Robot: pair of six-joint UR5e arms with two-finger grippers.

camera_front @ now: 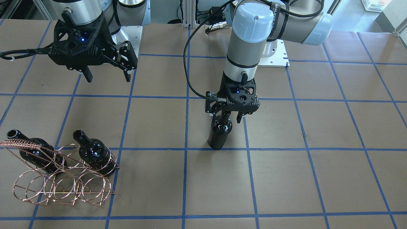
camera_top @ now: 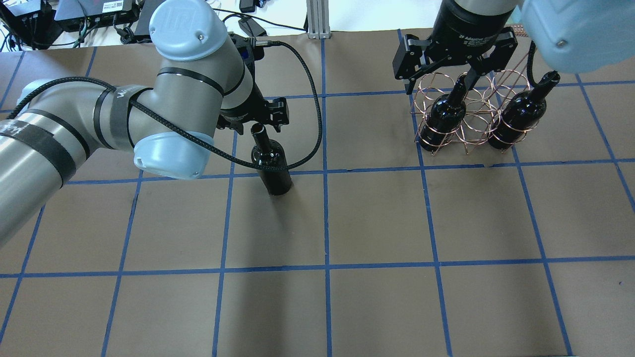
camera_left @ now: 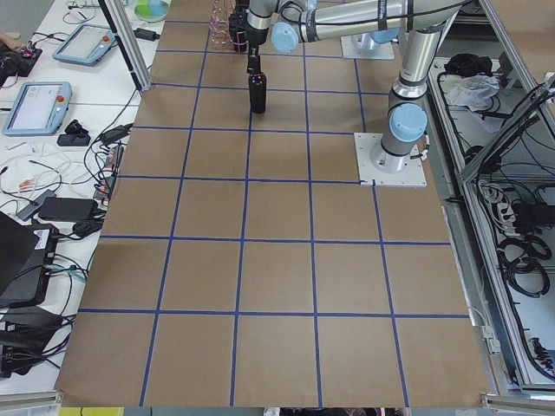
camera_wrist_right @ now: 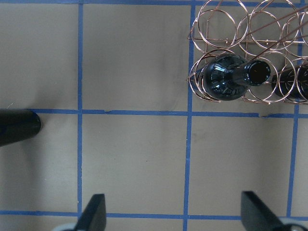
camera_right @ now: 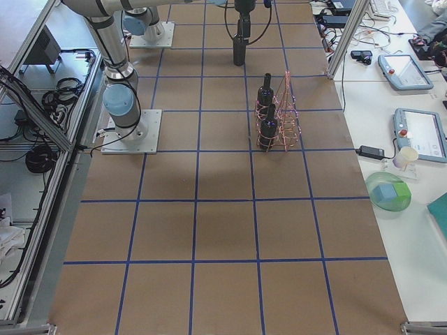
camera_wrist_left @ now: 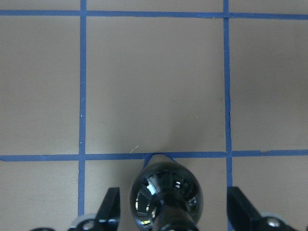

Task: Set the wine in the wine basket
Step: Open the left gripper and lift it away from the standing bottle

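Note:
A glossy black wine bottle point(camera_front: 218, 135) stands upright on the paper-covered table, also in the overhead view point(camera_top: 273, 166) and the left wrist view point(camera_wrist_left: 166, 195). My left gripper point(camera_front: 225, 117) is open, with one finger point(camera_wrist_left: 109, 211) on each side of the bottle's neck and neither touching it. The copper wire wine basket point(camera_front: 63, 186) stands toward my right side point(camera_top: 469, 136) and holds two other black bottles point(camera_top: 444, 116) point(camera_top: 518, 119). My right gripper point(camera_front: 108, 78) is open and empty. It hangs high, between my base and the basket point(camera_wrist_right: 226, 29).
Blue tape lines divide the brown table point(camera_top: 377, 218) into squares. The arm bases point(camera_left: 392, 160) stand on white plates at the robot side. Tablets, cables and a cup lie on a bench across the table from the arm bases.

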